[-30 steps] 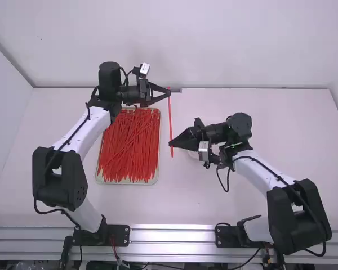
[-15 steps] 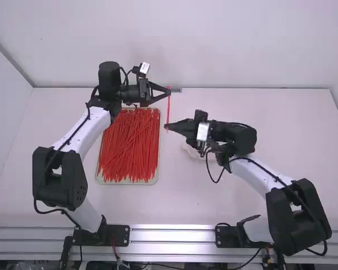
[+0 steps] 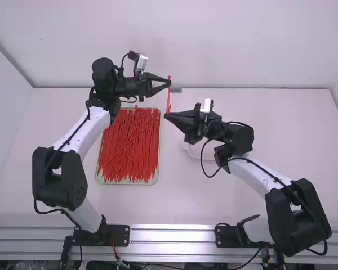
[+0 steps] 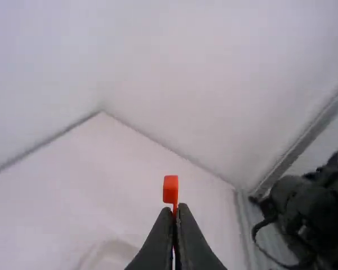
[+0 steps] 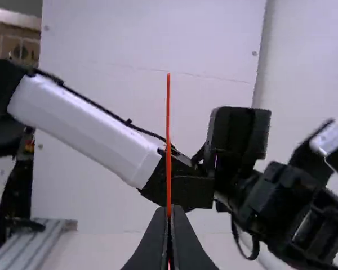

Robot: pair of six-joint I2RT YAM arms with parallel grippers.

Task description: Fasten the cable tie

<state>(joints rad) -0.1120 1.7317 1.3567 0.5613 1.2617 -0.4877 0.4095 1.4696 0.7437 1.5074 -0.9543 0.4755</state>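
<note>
High view, cable tie [image 3: 168,95]: one red strap was held about level in the air above the table [image 3: 281,124], near the far corner of the tray [image 3: 127,183] of spare ties.
High view, grippers: the left gripper [image 3: 165,84] pinched it near the far end, and the right gripper [image 3: 168,116] pinched it at the near end.
Left wrist view, left gripper [image 4: 174,209]: the fingers were clamped together on the strap just under its square head [image 4: 170,189].
Right wrist view, right gripper [image 5: 169,210]: the fingers were closed on the strap [image 5: 168,112], which ran off straight and thin.
Handling: judged light, springy and smooth, so likely to twist or slide in a pinch.
Hold: probably best close beside the head and close behind the tail tip, so the tip could be steered into the slot.
</note>
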